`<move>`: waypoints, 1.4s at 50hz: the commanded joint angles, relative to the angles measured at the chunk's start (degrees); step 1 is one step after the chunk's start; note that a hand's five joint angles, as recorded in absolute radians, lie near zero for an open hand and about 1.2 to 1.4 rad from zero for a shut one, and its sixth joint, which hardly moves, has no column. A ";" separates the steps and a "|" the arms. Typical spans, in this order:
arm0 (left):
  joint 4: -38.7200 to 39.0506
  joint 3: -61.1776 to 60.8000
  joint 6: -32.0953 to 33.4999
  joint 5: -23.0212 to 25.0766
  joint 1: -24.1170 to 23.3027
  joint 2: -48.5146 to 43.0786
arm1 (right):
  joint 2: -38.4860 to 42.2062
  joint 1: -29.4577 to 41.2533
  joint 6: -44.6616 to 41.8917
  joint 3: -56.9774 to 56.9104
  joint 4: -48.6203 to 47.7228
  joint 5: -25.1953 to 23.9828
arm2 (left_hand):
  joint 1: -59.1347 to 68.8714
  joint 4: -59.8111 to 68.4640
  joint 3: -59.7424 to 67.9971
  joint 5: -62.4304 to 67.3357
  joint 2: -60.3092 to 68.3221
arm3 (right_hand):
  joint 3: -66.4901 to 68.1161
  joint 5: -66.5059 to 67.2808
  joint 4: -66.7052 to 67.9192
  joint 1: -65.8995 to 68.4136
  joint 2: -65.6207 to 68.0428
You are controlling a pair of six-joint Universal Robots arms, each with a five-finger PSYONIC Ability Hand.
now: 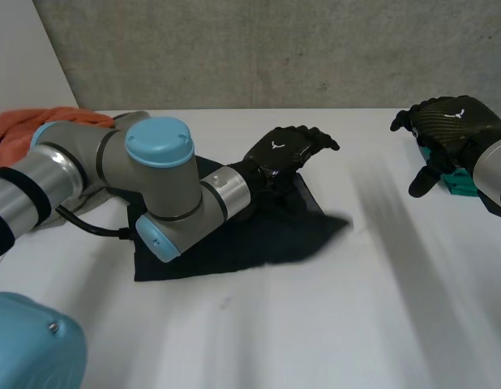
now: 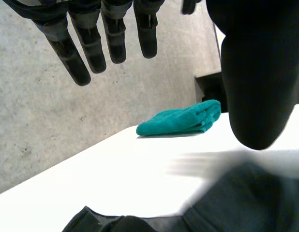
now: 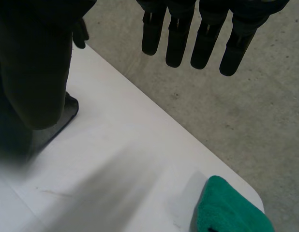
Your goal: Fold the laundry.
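left hand (image 1: pixel 284 152) released, over dark cloth (image 1: pixel 259 237) | right hand (image 1: pixel 453 121) released, beside folded teal cloth (image 1: pixel 457 183) | tip: pinch one edge firmly, fold flat on tabletop (image 1: pixel 331 324)

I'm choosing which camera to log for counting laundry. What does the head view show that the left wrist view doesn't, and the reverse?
Head view's own: the orange cloth at the table's far left edge, the left arm, and the right hand over the teal cloth. Left wrist view's own: the teal cloth's folded layers seen side-on, and the left hand's straight fingers from the palm side. Shared: the left hand, the dark cloth, the teal cloth, the table.
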 commanded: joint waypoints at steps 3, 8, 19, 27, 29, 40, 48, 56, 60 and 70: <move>-2.92 -6.11 5.92 -11.40 1.50 13.53 | 0.20 1.31 -0.26 1.27 -0.22 -2.15 | -2.45 -2.07 -2.64 -1.79 -2.45 | -3.72 -1.62 -2.94 -3.44 -4.74; -5.46 -13.13 9.26 -20.72 3.35 21.26 | 0.64 3.33 -3.16 3.11 -0.22 -5.05 | -4.79 -4.42 -4.99 -4.14 -4.79 | -2.72 -0.62 -1.93 -2.44 -3.73; -11.62 -40.81 18.75 -28.91 6.60 38.14 | 6.43 9.66 -9.14 6.63 -0.22 -5.23 | 6.80 7.17 6.60 7.45 6.80 | 7.04 9.14 7.83 7.32 6.03; -10.92 -56.91 25.43 -24.08 10.99 41.49 | 13.99 13.26 -8.61 7.07 -6.10 -3.82 | 9.83 10.21 9.64 10.49 9.83 | 7.38 9.48 8.17 7.66 6.36; -9.25 -58.85 26.57 -23.02 12.84 41.14 | 16.27 14.06 -8.61 6.98 -9.61 -3.30 | 9.67 10.04 9.47 10.32 9.67 | 7.54 9.64 8.33 7.82 6.53; -1.96 -59.20 28.51 -22.67 16.62 33.94 | 27.09 15.82 -9.40 3.21 -21.66 1.80 | 6.47 6.85 6.27 7.12 6.47 | 20.78 22.88 21.57 21.06 19.76; -0.19 -57.10 31.76 -23.20 16.71 29.98 | 27.80 16.34 -9.06 1.97 -26.06 2.68 | 6.64 7.01 6.44 7.29 6.64 | 57.53 59.63 58.32 57.81 56.51; 1.74 -54.02 33.87 -23.20 17.68 26.81 | 24.46 17.92 -6.24 3.11 -27.64 2.59 | 17.72 18.10 17.53 18.38 17.72 | 57.53 59.63 58.32 57.81 56.51; 1.92 -52.79 33.96 -23.20 17.68 25.50 | 24.28 18.10 -5.63 3.29 -27.29 2.59 | 20.10 20.47 19.90 20.75 20.10 | 57.53 59.63 58.32 57.81 56.51; 2.09 -50.68 35.45 -22.93 18.03 23.21 | 24.28 17.84 -6.24 3.29 -26.32 3.82 | 60.92 61.29 60.72 61.57 60.92 | 57.53 59.63 58.32 57.81 56.51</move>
